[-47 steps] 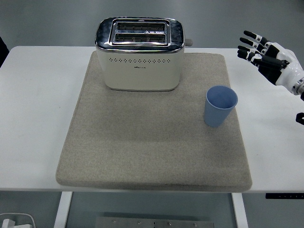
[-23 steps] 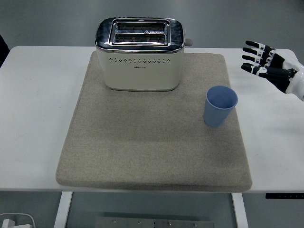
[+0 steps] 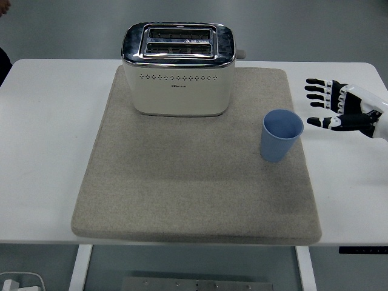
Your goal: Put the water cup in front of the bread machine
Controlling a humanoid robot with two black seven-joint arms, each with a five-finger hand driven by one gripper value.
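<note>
1. We look down on a white table (image 3: 42,151) with a grey mat (image 3: 182,188) spread across its middle.
2. A cream bread machine (image 3: 179,70) with a chrome top and two slots stands upright at the far end of the mat, its small side lever pointing right.
3. The blue water cup (image 3: 281,135) stands upright and open-mouthed on the right part of the mat, near the mat's right edge, to the right of the bread machine and nearer to us than it, well apart from it.
4. The stretch of mat directly in front of the bread machine lies bare, so the cup is not yet in its place.
5. The right hand (image 3: 345,109) reaches in from the right edge above the bare table, near the cup on its right but not touching it.
6. Its fingers (image 3: 318,91) are stretched out and spread toward the left, the thumb held apart below them, and we see nothing in its grasp.
</note>
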